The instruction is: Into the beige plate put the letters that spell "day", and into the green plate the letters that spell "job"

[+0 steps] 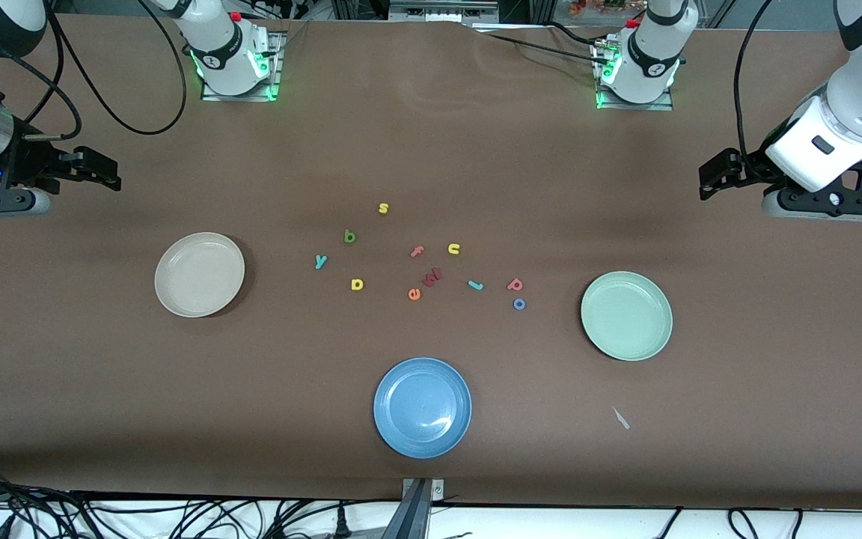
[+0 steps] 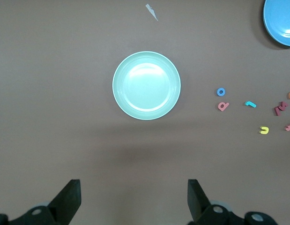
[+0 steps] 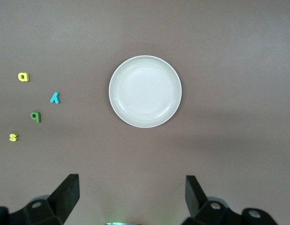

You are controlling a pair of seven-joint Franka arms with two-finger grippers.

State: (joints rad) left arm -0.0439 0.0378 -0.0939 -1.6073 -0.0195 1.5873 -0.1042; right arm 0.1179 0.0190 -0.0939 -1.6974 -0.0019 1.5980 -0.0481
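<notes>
The beige plate point(image 1: 199, 274) point(image 3: 145, 91) lies empty toward the right arm's end of the table. The green plate point(image 1: 626, 315) point(image 2: 146, 85) lies empty toward the left arm's end. Between them lie the teal "y" point(image 1: 320, 260), dark green "b" point(image 1: 349, 237) and yellow "d" point(image 1: 357, 284), all closer to the beige plate. The teal "j" point(image 1: 475, 284), pinkish-red "a" point(image 1: 515, 284) and blue "o" point(image 1: 519, 304) lie closer to the green plate. My right gripper point(image 1: 105, 172) point(image 3: 131, 194) hangs open and empty over bare table. My left gripper point(image 1: 709, 178) point(image 2: 134, 197) does the same.
A blue plate point(image 1: 422, 406) sits nearest the front camera. Loose among the letters are a yellow "s" point(image 1: 383, 208), yellow "u" point(image 1: 453, 248), pink "f" point(image 1: 417, 251), orange "e" point(image 1: 414, 294) and a dark red letter point(image 1: 432, 277). A white scrap point(image 1: 620, 418) lies near the green plate.
</notes>
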